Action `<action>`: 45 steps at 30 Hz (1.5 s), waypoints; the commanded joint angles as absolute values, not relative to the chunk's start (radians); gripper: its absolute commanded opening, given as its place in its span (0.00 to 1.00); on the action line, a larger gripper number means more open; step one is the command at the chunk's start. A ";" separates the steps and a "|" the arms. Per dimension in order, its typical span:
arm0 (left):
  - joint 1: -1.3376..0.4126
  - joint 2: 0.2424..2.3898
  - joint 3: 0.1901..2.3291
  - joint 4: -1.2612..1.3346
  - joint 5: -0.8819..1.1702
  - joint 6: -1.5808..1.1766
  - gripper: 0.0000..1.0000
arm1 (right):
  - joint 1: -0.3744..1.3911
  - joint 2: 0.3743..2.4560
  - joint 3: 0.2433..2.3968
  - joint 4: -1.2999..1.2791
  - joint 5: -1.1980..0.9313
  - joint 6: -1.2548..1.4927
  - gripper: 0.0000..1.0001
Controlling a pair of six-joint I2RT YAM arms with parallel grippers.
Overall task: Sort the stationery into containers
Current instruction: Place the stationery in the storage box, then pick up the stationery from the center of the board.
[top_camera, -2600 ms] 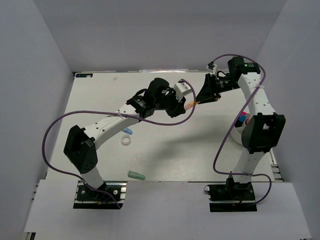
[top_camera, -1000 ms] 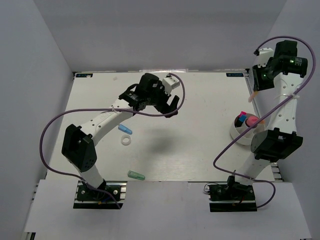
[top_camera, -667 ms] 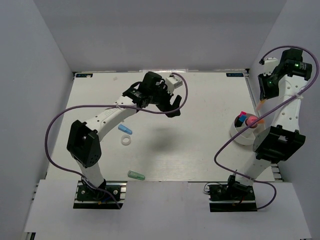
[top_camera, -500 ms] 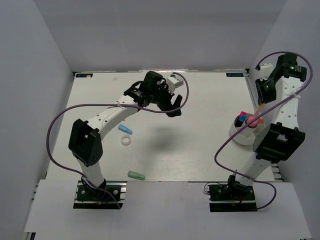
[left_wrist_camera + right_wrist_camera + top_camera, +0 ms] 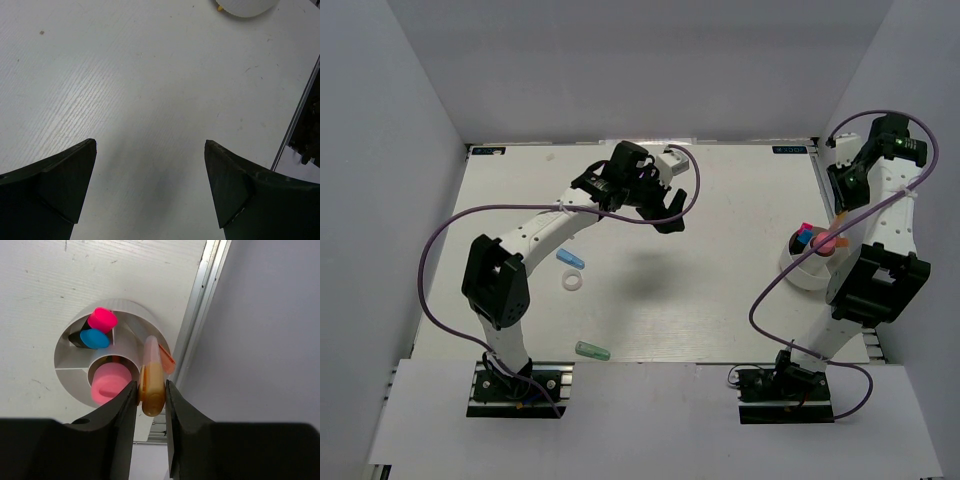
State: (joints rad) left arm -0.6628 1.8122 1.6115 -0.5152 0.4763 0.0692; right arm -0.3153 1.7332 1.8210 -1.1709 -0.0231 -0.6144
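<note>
My right gripper is shut on an orange marker, held upright just above the right rim of the white round container. That container holds a pink-capped marker, a blue-capped one and a thick pink piece. From above, the right gripper hangs over the container at the table's right edge. The left gripper hovers open over the middle back, nothing between its fingers. A blue marker, white ring and green marker lie on the left.
A metal rail and the grey side wall stand right beside the container. The left wrist view has bare white tabletop below the left gripper, with the container's edge at the top.
The right arm carried the orange marker from the back middle down to above the container. The left arm shifted only slightly and its gripper opened.
</note>
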 commanded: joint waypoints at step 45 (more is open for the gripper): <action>-0.580 1.753 1.563 -0.448 0.479 -0.124 0.98 | -0.318 1.738 2.040 -1.313 -0.074 -0.638 0.52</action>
